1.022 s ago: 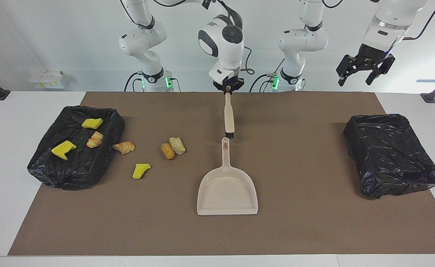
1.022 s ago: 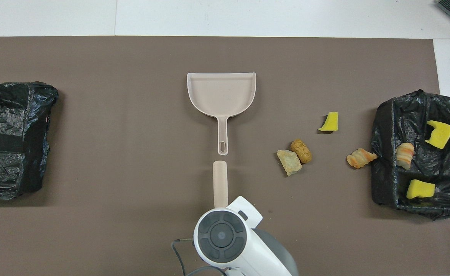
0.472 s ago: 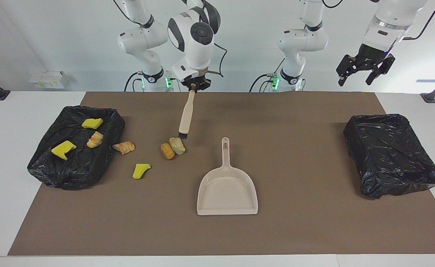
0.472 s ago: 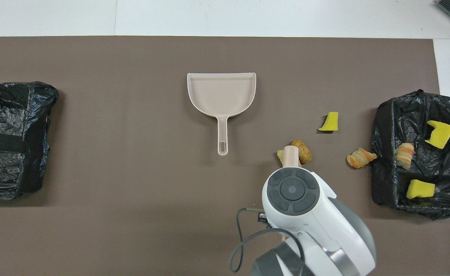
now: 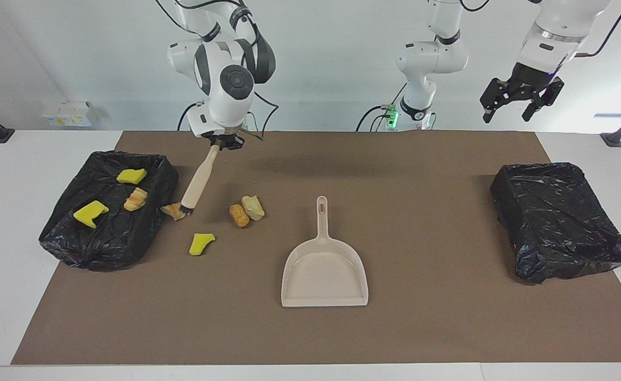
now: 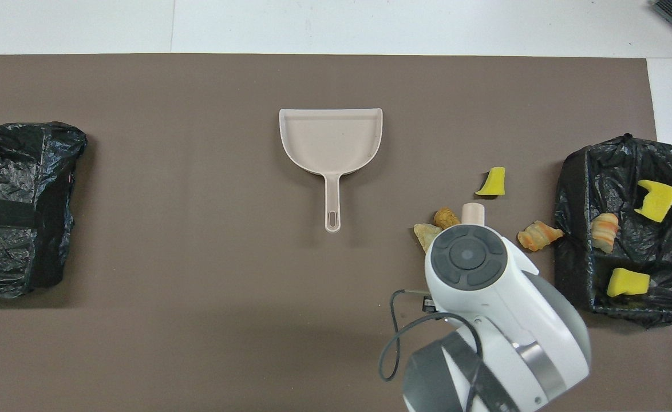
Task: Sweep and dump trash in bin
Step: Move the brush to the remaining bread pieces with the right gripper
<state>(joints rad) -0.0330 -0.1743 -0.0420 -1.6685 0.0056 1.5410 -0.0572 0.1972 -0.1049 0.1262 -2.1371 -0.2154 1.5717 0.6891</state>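
**Sweeping step: brush at the stray trash, dustpan waiting empty**

The black bag-lined bin [image 5: 107,211] beside the right claw [image 5: 225,141] holds three chunks; the beige plastic dustpan [image 5: 325,270] lies toward the left arm's end from that claw, handle pointing to the robots, mouth away. The right claw is clamped on the beige-handled brush [image 5: 197,182], which slants down, bristles at the striped orange lump [image 5: 174,210] below the claw. Other yellow and tan trash chunks [image 5: 247,210] lie near. The next move probably calls for dragging them dustpan-ward. The left claw [image 5: 520,100] waits aloft, fingers apart.
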